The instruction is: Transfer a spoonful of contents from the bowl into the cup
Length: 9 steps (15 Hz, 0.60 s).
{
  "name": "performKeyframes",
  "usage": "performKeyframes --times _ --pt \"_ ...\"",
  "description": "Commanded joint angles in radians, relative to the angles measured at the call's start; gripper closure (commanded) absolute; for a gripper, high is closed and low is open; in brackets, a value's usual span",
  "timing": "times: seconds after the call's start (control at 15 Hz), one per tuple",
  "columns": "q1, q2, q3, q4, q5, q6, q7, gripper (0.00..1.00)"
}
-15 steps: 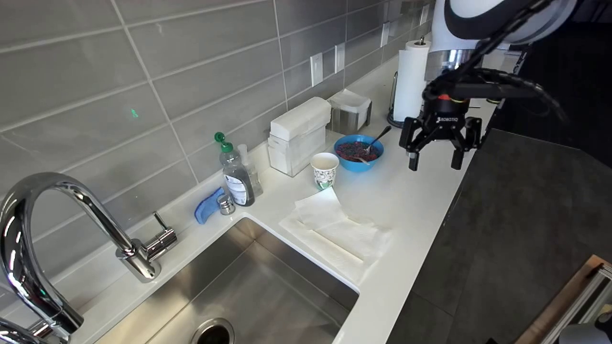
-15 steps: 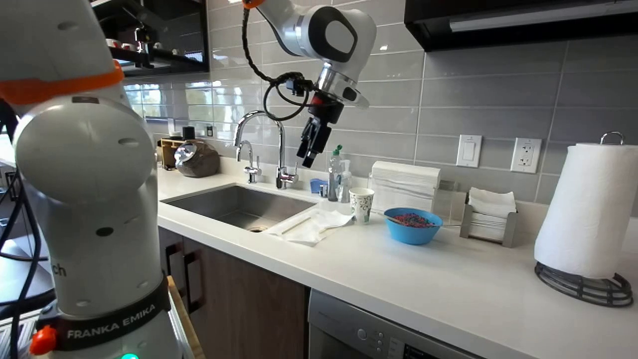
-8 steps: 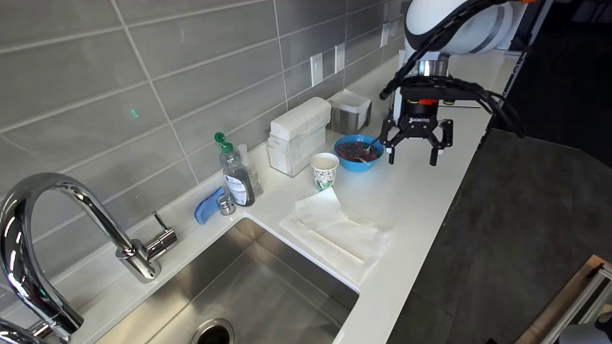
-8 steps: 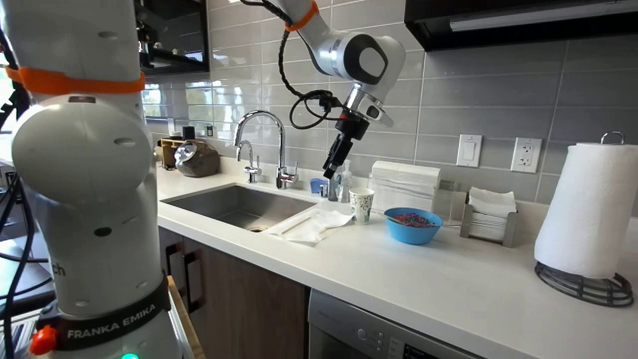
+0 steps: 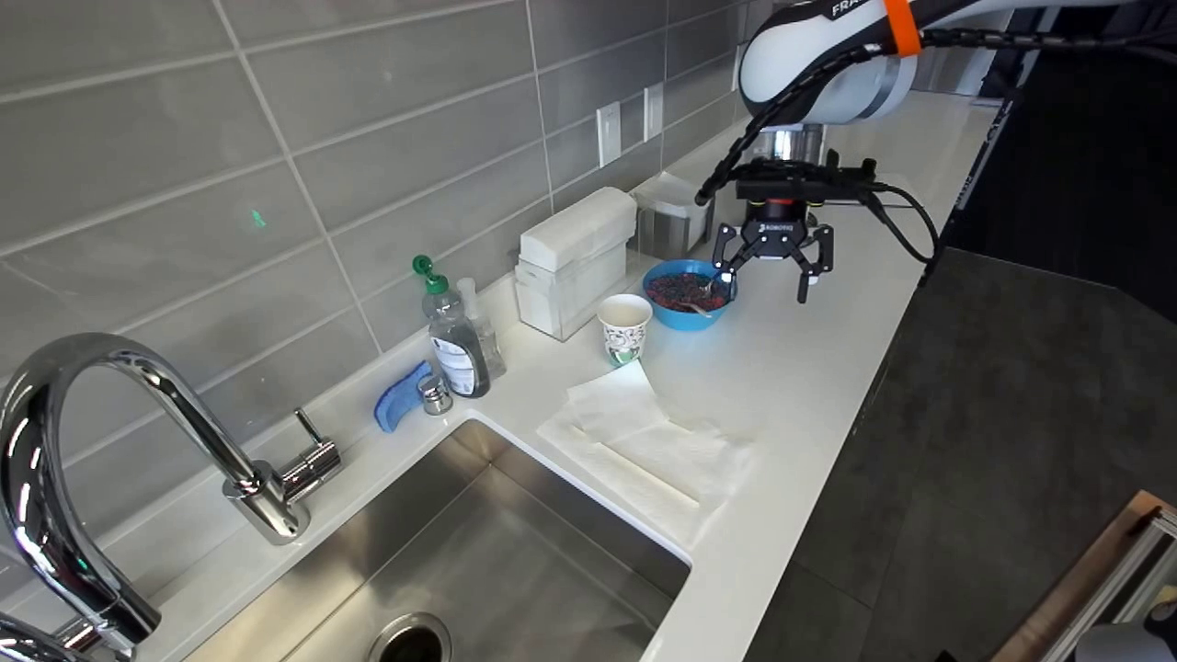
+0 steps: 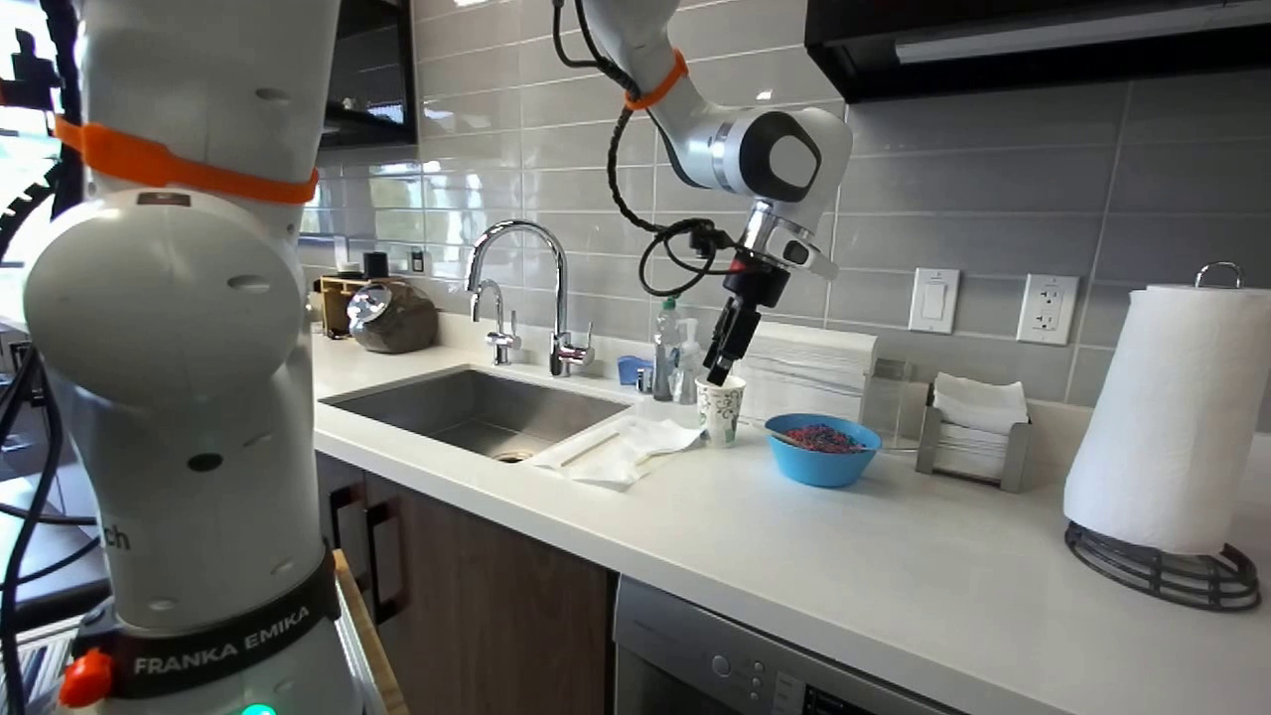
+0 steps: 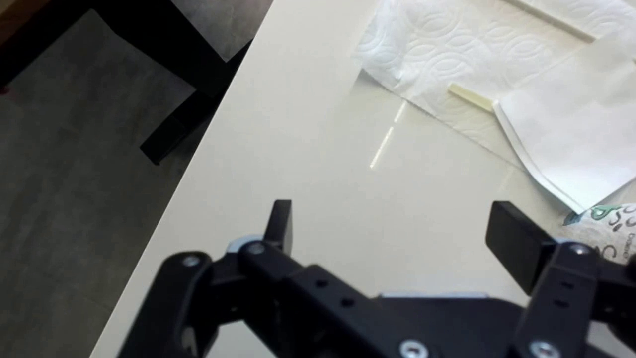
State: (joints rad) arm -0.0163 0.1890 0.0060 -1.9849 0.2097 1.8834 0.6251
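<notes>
The blue bowl (image 5: 682,321) with dark reddish contents (image 6: 826,438) stands on the counter in both exterior views. A spoon (image 5: 708,288) leans in it, its handle largely hidden by a gripper finger; a light handle (image 6: 784,435) rests over the rim. Beside the bowl is the patterned white cup (image 5: 624,327), upright; only its side shows at the right edge of the wrist view. My gripper (image 7: 390,223) is open, nothing between its fingers, pointing down above the counter. In an exterior view its fingertips (image 6: 717,378) overlap the cup's rim; touching cannot be told.
Paper sheets (image 5: 644,432) with a thin stick lie between cup and sink (image 5: 515,552). Along the wall stand a soap bottle (image 5: 457,345), a paper towel stack (image 5: 575,267) and a napkin holder (image 6: 973,447). A paper towel roll (image 6: 1172,427) stands further along.
The arm has come down and across towards the bowl, its jaws staying open; one finger now overlaps the bowl's rim in an exterior view. Bowl and cup have not moved.
</notes>
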Motion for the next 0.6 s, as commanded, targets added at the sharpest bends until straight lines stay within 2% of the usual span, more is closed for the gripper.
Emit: performKeyframes --times 0.0,0.2,0.53 --pt "0.014 0.009 -0.017 0.009 0.001 -0.002 -0.004 0.00" --pt "0.016 0.014 -0.016 0.017 -0.001 -0.002 -0.005 0.00" --pt "0.002 0.112 -0.011 0.096 0.122 0.132 -0.091 0.00"
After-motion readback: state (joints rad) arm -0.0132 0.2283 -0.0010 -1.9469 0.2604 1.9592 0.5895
